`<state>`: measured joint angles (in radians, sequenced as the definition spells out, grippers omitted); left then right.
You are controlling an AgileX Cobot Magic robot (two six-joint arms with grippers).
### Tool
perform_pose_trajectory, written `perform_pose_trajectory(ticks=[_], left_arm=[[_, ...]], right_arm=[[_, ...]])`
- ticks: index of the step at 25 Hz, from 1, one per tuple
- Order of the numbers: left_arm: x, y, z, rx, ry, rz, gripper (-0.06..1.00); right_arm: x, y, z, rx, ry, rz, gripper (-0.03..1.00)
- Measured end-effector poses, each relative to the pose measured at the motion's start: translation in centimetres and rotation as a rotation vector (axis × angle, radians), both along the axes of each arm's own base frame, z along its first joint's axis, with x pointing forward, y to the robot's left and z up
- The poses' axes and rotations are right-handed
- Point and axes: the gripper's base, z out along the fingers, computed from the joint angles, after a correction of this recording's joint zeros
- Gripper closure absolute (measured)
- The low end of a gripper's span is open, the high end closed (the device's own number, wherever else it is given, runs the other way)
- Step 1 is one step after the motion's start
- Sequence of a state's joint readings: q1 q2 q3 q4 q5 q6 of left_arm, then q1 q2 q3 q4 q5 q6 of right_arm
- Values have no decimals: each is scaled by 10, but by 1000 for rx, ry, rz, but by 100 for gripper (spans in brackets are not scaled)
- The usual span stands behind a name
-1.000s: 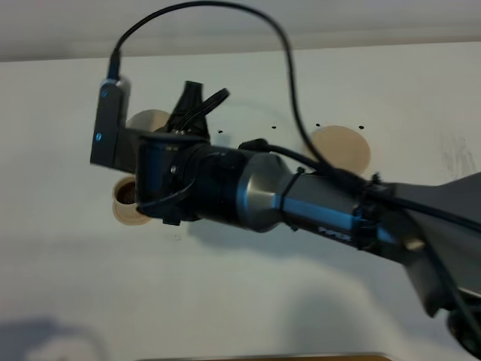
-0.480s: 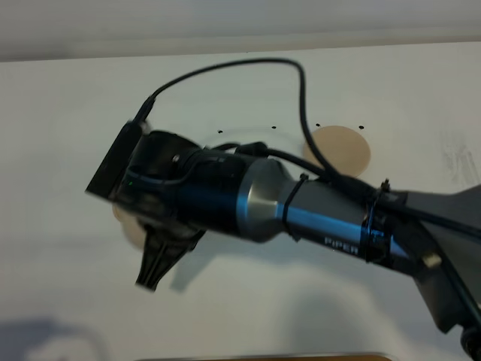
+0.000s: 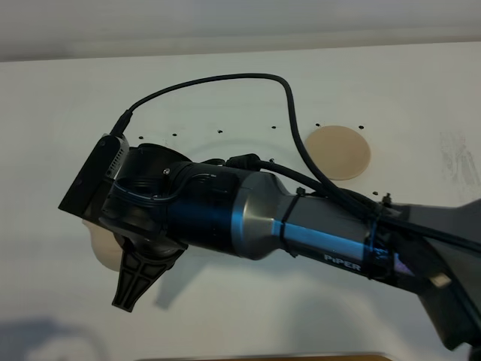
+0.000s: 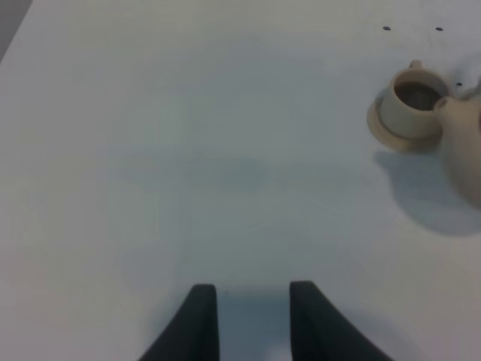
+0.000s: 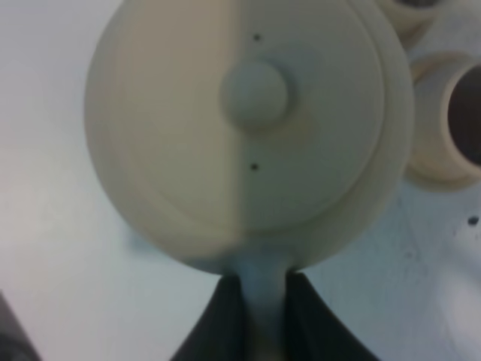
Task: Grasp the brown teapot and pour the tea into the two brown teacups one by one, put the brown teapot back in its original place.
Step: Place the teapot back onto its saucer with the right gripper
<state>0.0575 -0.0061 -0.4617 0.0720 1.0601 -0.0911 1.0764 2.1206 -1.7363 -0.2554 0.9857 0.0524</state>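
Our right gripper is clamped on the loop handle of the brown teapot, whose body sits straight ahead of the fingers, a teacup just beyond. We reach far across (hiding both overhead). Our left gripper stands parted, empty, well apart.

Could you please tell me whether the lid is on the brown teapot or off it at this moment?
On. In the right wrist view the knobbed lid sits seated on the brown teapot, whose handle is between the right tool's fingers.
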Motion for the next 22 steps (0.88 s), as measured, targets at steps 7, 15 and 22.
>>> perform_pose_trajectory(ticks=[7, 15, 22], left_arm=[[0, 0, 0, 0, 0, 0, 64], [0, 0, 0, 0, 0, 0, 64], [0, 0, 0, 0, 0, 0, 64]], right_arm=[[17, 0, -38, -31, 38, -31, 88], [18, 2, -44, 2, 52, -38, 88], [15, -4, -23, -3, 46, -34, 88]])
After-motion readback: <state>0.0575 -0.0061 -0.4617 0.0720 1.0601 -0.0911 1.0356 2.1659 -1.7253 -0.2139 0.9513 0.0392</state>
